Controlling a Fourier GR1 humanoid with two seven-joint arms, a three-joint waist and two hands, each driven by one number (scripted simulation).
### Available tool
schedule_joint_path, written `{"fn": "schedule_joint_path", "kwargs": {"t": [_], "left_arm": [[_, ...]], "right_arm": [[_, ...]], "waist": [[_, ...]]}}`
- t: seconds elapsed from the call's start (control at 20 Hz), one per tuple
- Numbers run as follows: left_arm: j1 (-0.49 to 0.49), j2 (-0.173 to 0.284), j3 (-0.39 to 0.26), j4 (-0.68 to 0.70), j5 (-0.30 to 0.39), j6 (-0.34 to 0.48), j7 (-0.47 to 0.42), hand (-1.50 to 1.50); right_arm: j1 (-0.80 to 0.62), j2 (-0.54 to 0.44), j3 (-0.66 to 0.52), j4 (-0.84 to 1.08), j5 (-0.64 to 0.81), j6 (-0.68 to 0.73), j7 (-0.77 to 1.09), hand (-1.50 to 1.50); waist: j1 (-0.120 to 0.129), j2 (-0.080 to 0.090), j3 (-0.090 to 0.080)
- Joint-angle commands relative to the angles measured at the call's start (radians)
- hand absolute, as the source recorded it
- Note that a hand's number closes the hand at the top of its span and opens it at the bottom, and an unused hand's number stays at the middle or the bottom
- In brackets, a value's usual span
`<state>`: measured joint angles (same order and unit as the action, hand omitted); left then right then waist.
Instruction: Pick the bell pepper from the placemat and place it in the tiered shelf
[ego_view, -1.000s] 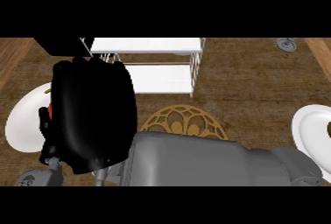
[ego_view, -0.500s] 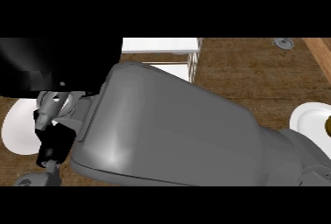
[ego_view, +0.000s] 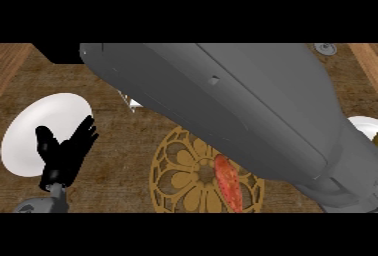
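Compared with half a second earlier, shows the right forearm (ego_view: 244, 110) swung up across the bench (ego_view: 111, 192), uncovering the placemat (ego_view: 181, 172) and hiding nearly all of the tiered shelf (ego_view: 134, 104). Locates a red item other than the bell pepper (ego_view: 225, 182) lying on the placemat, partly under the forearm's edge and held by neither robot hand, while the pick of the bell pepper is judged already done. Registers the left robot hand (ego_view: 66, 152) resting at lower left over the white plate (ego_view: 29, 130), fingers straight and empty; cannot tell the state of the right robot hand (ego_view: 55, 52), which is out of sight.
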<state>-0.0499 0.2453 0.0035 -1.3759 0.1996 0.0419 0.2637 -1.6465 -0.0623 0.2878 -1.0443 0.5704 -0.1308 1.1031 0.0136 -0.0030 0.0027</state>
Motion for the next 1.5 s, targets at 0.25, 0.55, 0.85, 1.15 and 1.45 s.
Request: {"fn": "schedule_joint_path", "kwargs": {"t": [0.25, 0.55, 0.85, 1.15, 1.45], "left_arm": [[0.036, -0.008, 0.003, 0.049, -0.01, -0.02, -0.028, 0.0], [-0.05, -0.047, -0.014, 0.047, -0.035, 0.037, 0.051, 0.0], [0.003, -0.046, -0.016, 0.017, -0.042, 0.018, 0.014, 0.0], [-0.032, -0.028, 0.01, 0.017, -0.019, -0.005, 0.049, 0.0], [0.016, -0.038, -0.011, -0.006, -0.04, -0.008, 0.039, 0.0]], "right_arm": [[0.015, -0.015, -0.049, 0.223, -0.003, 0.059, -0.155, 1.5], [-0.023, -0.007, -0.078, 0.353, 0.039, 0.026, -0.231, 1.5], [-0.002, 0.0, -0.118, 0.497, 0.06, -0.057, -0.372, 1.5], [-0.025, 0.027, -0.143, 0.553, 0.089, -0.142, -0.425, 1.5], [-0.052, 0.002, -0.195, 0.632, 0.067, -0.123, -0.521, 1.5]], "waist": [[0.007, 0.01, -0.005], [0.002, 0.009, -0.004], [0.017, 0.012, -0.004], [0.015, 0.011, -0.004], [0.025, 0.013, -0.004]]}}
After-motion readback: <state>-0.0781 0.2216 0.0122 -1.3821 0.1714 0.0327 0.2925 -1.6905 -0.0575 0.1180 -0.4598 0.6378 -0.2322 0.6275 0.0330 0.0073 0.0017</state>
